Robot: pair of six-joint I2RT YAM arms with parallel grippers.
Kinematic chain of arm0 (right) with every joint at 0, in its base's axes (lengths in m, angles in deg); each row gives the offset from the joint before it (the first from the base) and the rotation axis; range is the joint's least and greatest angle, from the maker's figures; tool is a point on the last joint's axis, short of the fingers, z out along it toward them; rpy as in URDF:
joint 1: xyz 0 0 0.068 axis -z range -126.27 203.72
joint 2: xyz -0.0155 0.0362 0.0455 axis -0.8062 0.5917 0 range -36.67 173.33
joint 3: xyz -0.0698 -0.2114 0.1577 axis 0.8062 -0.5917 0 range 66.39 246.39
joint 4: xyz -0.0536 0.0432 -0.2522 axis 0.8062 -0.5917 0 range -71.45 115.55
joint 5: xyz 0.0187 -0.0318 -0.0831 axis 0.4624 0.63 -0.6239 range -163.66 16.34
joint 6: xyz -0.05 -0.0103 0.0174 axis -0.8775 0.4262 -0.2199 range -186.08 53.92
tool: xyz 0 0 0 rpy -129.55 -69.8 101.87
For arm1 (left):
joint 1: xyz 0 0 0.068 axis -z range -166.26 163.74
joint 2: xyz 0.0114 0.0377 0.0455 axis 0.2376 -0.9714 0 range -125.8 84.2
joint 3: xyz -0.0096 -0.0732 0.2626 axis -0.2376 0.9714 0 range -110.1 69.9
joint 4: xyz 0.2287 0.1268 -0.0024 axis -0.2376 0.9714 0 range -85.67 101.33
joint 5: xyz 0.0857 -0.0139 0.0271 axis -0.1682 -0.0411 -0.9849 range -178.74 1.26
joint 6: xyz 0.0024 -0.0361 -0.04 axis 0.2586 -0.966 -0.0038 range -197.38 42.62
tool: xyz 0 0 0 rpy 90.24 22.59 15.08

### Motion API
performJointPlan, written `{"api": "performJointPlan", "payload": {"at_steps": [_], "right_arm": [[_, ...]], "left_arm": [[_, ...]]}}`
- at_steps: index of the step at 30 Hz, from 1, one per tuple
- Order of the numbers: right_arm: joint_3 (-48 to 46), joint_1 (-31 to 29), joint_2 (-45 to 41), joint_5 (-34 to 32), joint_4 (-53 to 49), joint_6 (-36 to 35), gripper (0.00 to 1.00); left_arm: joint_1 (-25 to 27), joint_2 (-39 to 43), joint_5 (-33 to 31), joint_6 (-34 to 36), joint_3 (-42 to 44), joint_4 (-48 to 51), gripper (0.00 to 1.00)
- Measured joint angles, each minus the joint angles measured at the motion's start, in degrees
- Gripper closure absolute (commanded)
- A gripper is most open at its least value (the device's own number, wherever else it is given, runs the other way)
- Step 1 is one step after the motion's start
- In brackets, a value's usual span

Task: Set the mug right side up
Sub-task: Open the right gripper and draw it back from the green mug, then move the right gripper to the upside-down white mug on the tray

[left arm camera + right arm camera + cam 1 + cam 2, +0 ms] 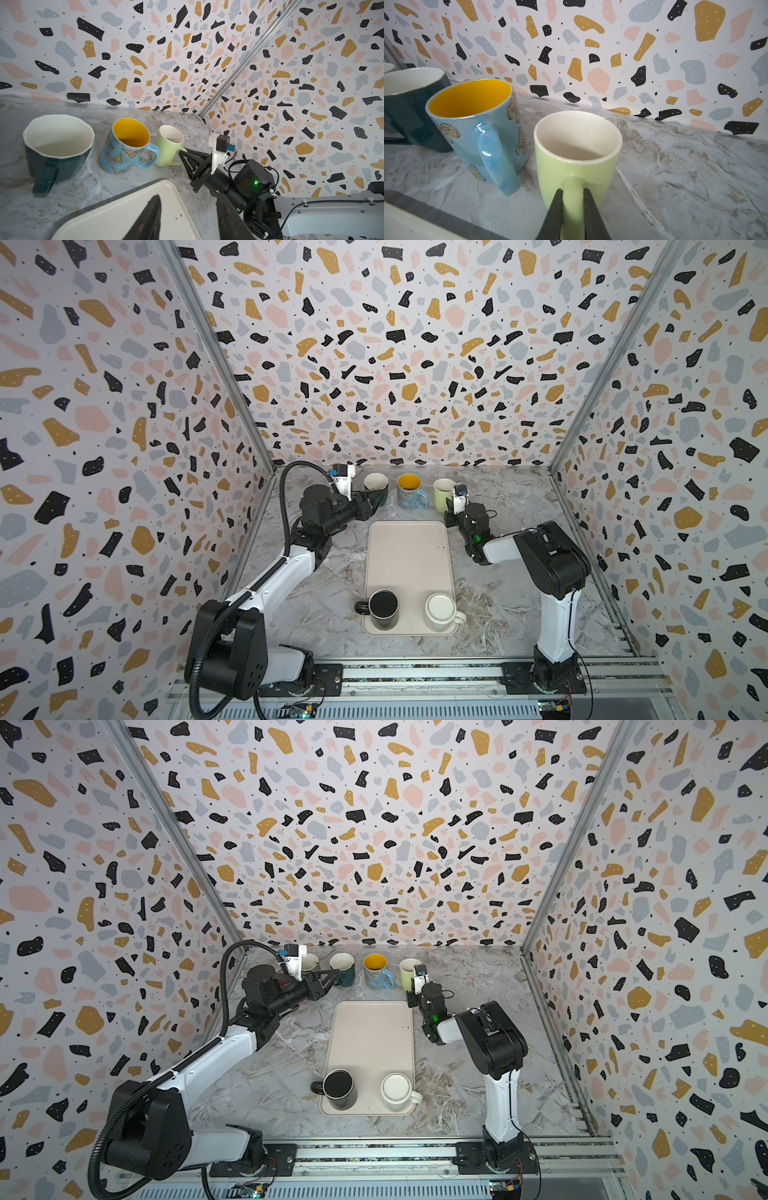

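Pale green glaze marks the green mug point(571, 164), which stands upright, mouth up, on the marble tabletop point(324, 614) just past the far right corner of the tray point(407, 556). The right gripper point(572, 192) is pinched on its handle point(572, 182), one dark finger pressed to each side of the loop. The mug's base looks to be down on the tabletop.

Beyond the tray's far edge, about its middle, the blue butterfly mug point(409, 491) stands upright with its yellow inside showing, just beside the green mug and, from the right wrist view, apart from it. Past the tray's far left corner the dark teal mug point(56, 158) also stands mouth up. Further out from that corner, half hidden behind the left wrist camera, sits what may be another pale mug point(309, 962).

The left gripper point(329, 979) hangs by the tray's far left corner, near the teal mug. Its fingers point(152, 218) are spread and nothing lies between them.

On the tray's near end, a black mug point(383, 608) sits base up at the left, its handle poking over the tray's edge. A white mug point(441, 612) sits base up at the right.
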Motion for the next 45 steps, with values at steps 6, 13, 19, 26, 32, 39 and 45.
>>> {"api": "performJointPlan", "payload": {"at_steps": [6, 13, 19, 26, 32, 39, 45], "right_arm": [[0.0, -0.4, 0.1, -0.4, 0.7, -0.2, 0.73], [0.0, -1.2, 0.1, -1.5, 3.0, -0.3, 0.72], [-0.5, -1.5, 0.0, -2.3, 4.0, -0.4, 0.61], [-5.8, -2.4, -10.6, -2.8, -4.6, 1.5, 0.42], [-1.5, -2.6, -33.0, 6.9, -29.7, 10.2, 0.31], [2.0, -3.6, -45.5, 21.5, -55.3, 22.1, 0.31], [-6.3, -10.3, -50.0, 28.5, -71.9, 32.6, 0.29]], "left_arm": [[0.0, 0.0, 0.0, 0.0, 0.0, 0.0, 0.54], [0.0, 0.0, 0.0, 0.2, 0.0, 0.0, 0.55], [0.0, 0.0, 0.0, 0.2, 0.0, 0.0, 0.55], [-0.3, 0.9, 0.0, 1.7, 0.0, 0.8, 0.52], [-1.6, 3.0, -0.6, 3.5, -0.1, 3.1, 0.51], [-2.1, 2.6, -1.5, 1.9, -0.6, 3.3, 0.51], [-2.1, 3.6, -3.1, 1.0, -0.6, 4.8, 0.50]]}}
